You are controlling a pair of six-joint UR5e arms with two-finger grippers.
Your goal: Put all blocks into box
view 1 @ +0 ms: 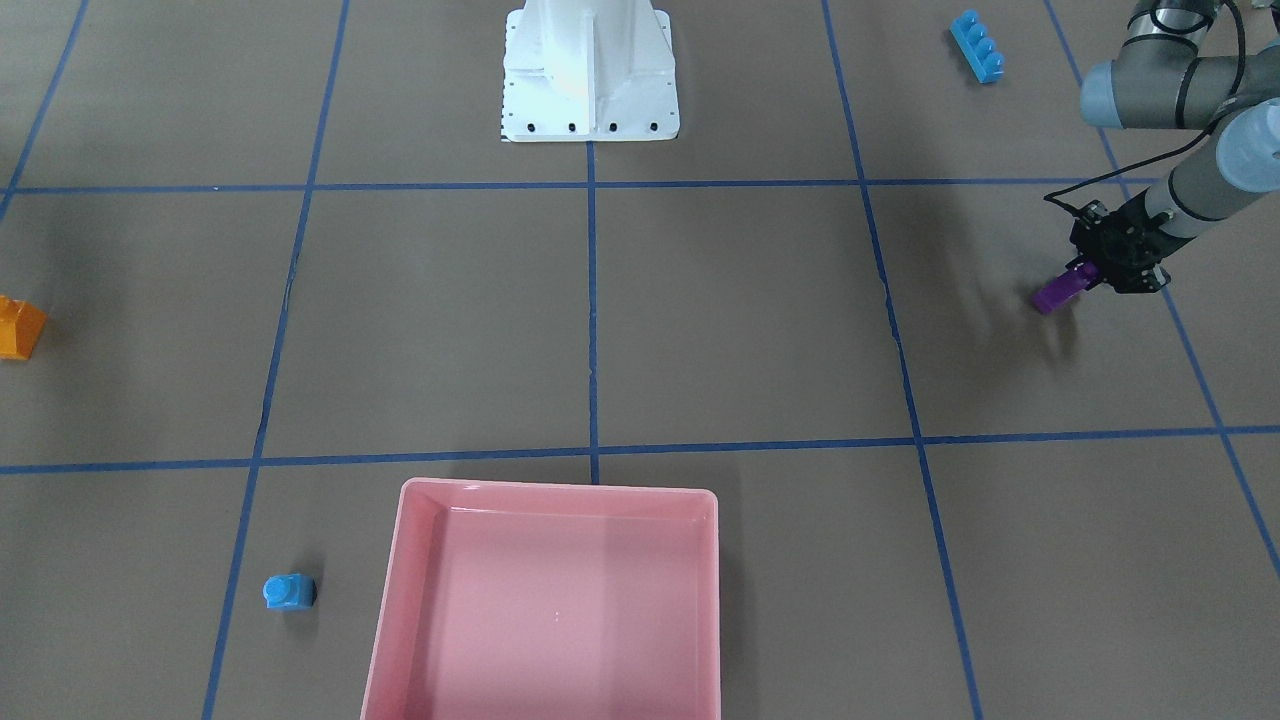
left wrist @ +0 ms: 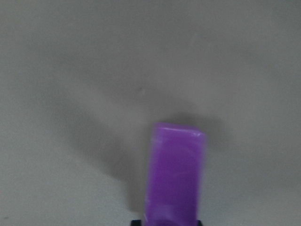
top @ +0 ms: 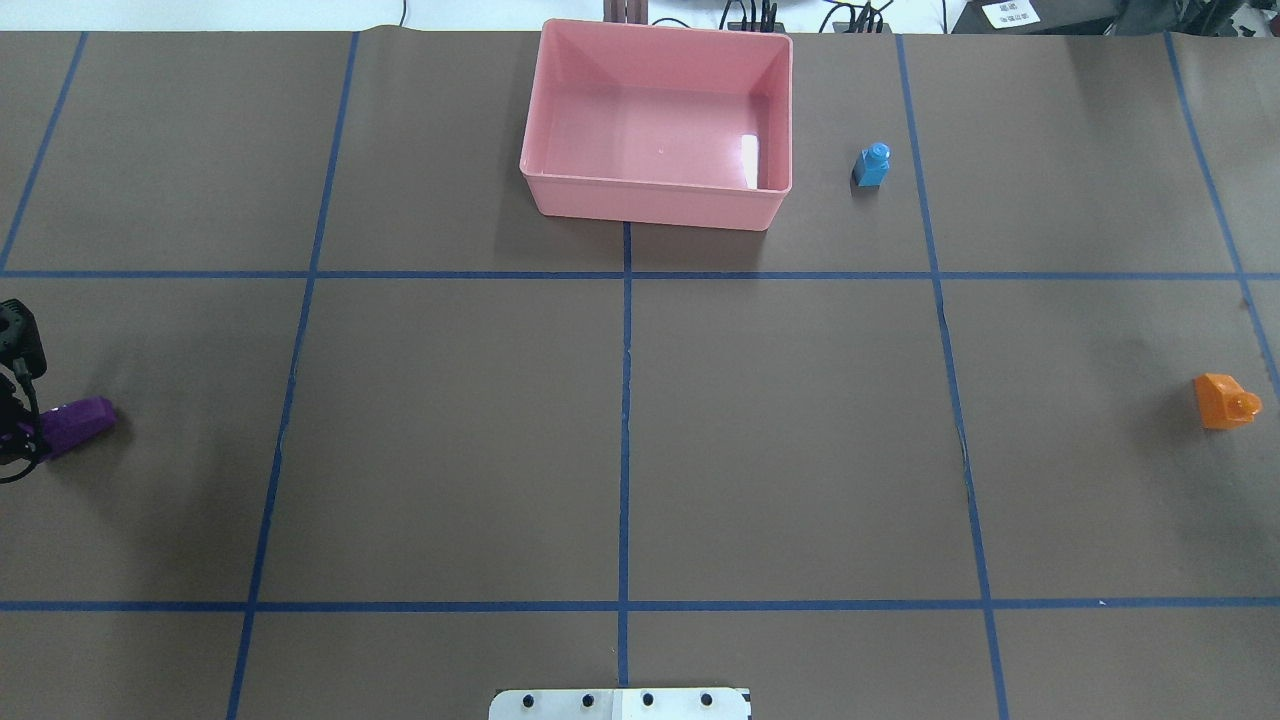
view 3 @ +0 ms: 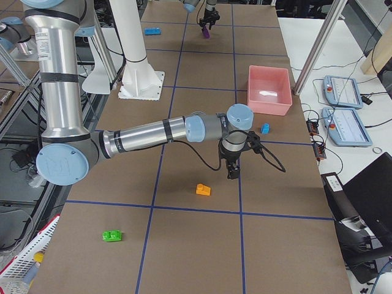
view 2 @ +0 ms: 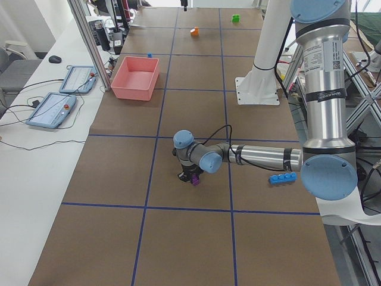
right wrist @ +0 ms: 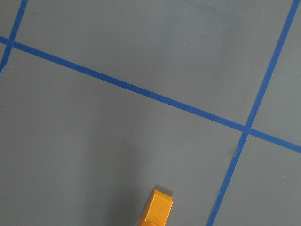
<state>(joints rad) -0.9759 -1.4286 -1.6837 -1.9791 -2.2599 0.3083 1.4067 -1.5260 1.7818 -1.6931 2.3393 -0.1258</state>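
The purple wedge (left wrist: 176, 174) shows at the bottom of the left wrist view, clamped at its near end in the left claw (view 1: 1085, 274) and seemingly just off the tabletop (view 1: 700, 330). The pink box (top: 655, 205) sits well away, forward and to the claw's right. Best to lift clear, carry above the near wall, then release low inside. The right claw (view 3: 233, 170) hangs near the orange piece (view 3: 203, 190); whether it's apart or together I cannot tell.

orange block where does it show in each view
Front-facing: orange block at left edge.
Overhead: orange block far right.
Exterior left: orange block far, top.
Exterior right: orange block lower middle.
Left wrist: not in it.
Right wrist: orange block bottom edge.
Shared landmark: pink box.
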